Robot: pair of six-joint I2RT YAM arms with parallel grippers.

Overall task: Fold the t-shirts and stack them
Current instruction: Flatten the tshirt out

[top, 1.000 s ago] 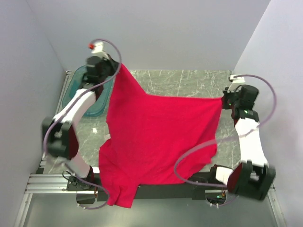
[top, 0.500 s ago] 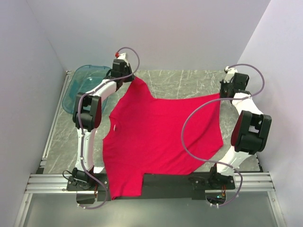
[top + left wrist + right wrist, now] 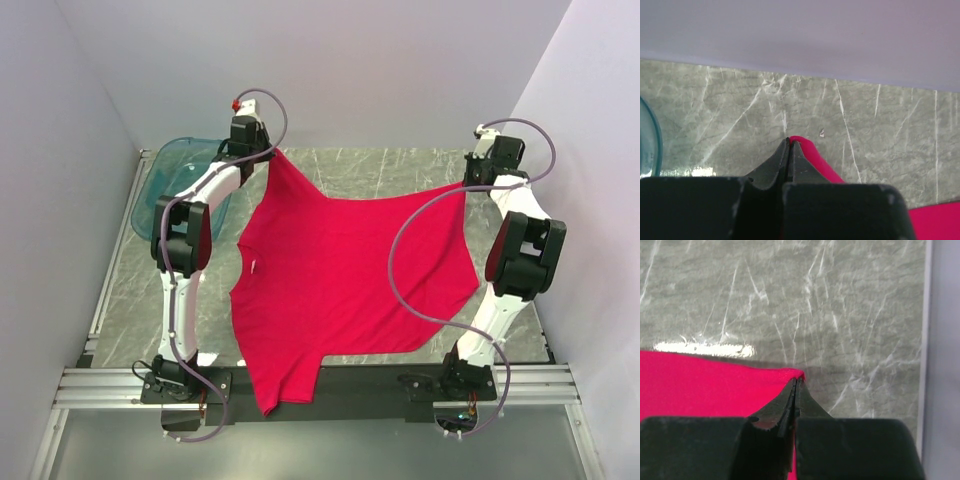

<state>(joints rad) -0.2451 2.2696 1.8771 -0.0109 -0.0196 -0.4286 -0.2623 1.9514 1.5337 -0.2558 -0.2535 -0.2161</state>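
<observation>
Red t-shirt [image 3: 340, 270] and teal tub [image 3: 172, 165] do not touch: the translucent tub sits just to the outer side of the left claw [image 3: 790, 140], the left arm [image 3: 200, 195] crosses over it, and the part of its inside that shows is bare plastic. The left claw is clenched on one corner of the shirt and the right claw [image 3: 797, 379] on another. The cloth spans taut between them, then falls away from both claws toward the arm bases, its lowest flap lying over the metal rail [image 3: 110, 385]. Under both claws is a grey-green marbled table [image 3: 390, 170]; pale lilac walls [image 3: 350, 70] stand close beyond them.
</observation>
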